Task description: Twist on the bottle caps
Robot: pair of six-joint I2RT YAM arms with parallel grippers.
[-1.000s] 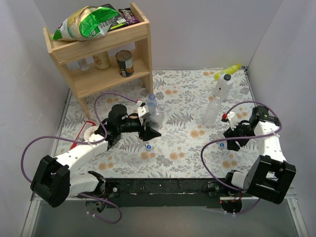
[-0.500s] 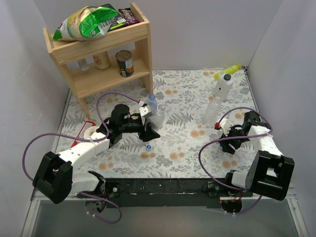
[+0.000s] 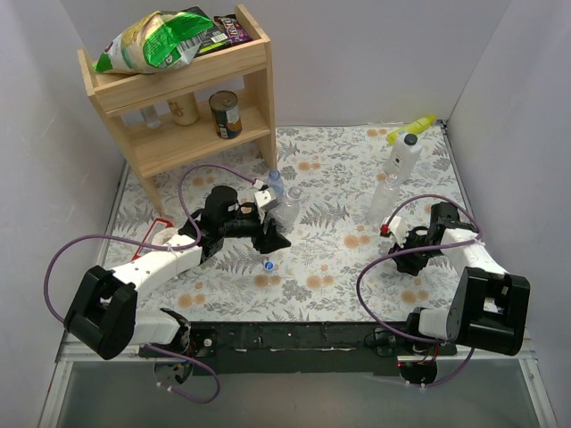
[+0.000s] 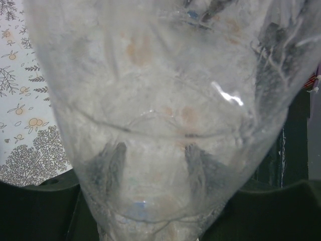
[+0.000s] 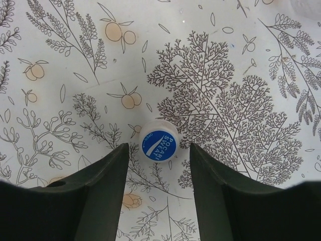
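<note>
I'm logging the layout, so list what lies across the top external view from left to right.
In order: snack bag → tin can → loose blue cap → clear bottle on the right.

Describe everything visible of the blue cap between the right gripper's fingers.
The bottle cap is small, round, apparently plastic: blue top with white POCARI SWEAT lettering, pale rim. It lies flat, top up, on the floral tablecloth, on no bottle. It sits between the right gripper's open fingers, a narrow gap on each side, so only the cloth touches it.
</note>
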